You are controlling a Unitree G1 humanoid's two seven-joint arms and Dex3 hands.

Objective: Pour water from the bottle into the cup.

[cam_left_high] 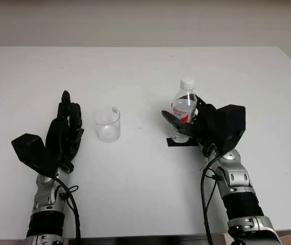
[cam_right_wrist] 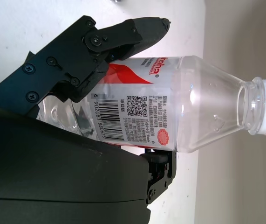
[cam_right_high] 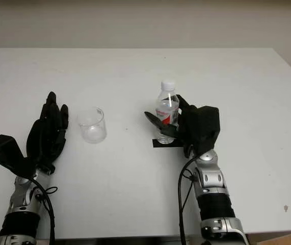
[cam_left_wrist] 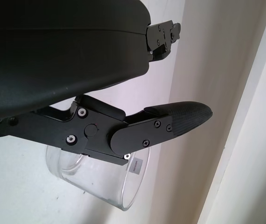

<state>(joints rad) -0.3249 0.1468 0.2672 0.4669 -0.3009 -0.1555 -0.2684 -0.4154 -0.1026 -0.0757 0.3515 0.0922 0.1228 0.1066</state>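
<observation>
Gripping the upright bottle (cam_left_high: 184, 108) at its label, right hand (cam_left_high: 214, 127) fingers (cam_right_wrist: 123, 32) wrap it; left hand (cam_left_high: 63, 133) open beside cup (cam_left_high: 107, 124).

Even, soft overhead light leaves faint shadows beneath the cup (cam_left_high: 107, 124) and bottle (cam_left_high: 184, 108) on the white table (cam_left_high: 145, 66). Head views are sharp; no glare.

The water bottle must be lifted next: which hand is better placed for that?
The right hand. Its fingers already curl around the water bottle, which stands upright. The left hand is open beside the clear plastic cup, across from the bottle.
</observation>
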